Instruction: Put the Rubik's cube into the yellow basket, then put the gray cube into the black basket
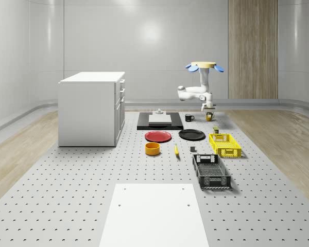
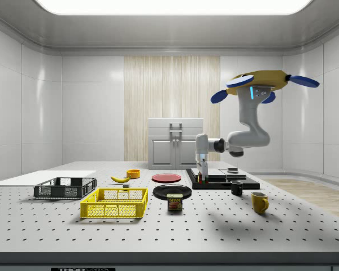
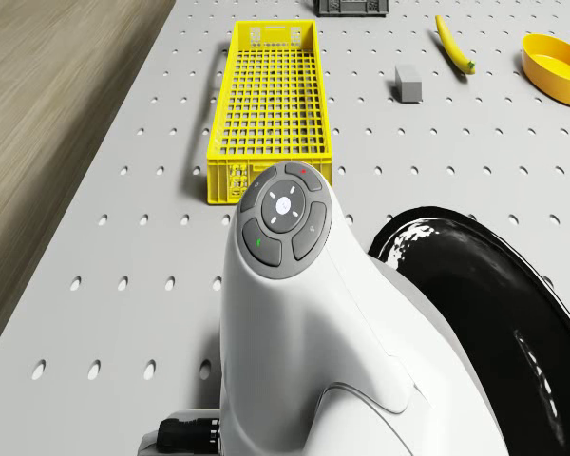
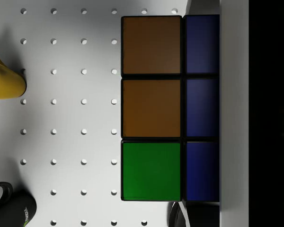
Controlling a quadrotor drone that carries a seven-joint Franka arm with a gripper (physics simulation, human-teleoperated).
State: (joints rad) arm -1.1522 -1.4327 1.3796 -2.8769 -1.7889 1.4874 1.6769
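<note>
The Rubik's cube (image 4: 151, 109) sits close under the wrist camera, showing orange, green and blue tiles. My gripper (image 1: 208, 107) (image 2: 201, 179) is shut on it and holds it a little above the table, near the yellow mug (image 1: 209, 117). The drone (image 1: 203, 66) (image 2: 260, 83) hovers over the far right part of the table, arm (image 3: 294, 313) bent down. The yellow basket (image 1: 227, 152) (image 2: 113, 210) (image 3: 266, 180) lies nearer the front, with the black basket (image 1: 215, 181) (image 2: 65, 192) beyond it. The small gray cube (image 1: 192, 150) (image 3: 409, 82) stands on the table beside the yellow basket.
A black mug (image 1: 189, 118), black plate (image 1: 191, 135) (image 3: 475, 275), red plate (image 1: 158, 136), orange bowl (image 1: 152, 148) and banana (image 1: 176, 150) lie mid-table. A Spam can (image 2: 174, 202) stands by the yellow basket. A black platform (image 1: 159, 125) and white cabinet (image 1: 91, 108) stand at the back left.
</note>
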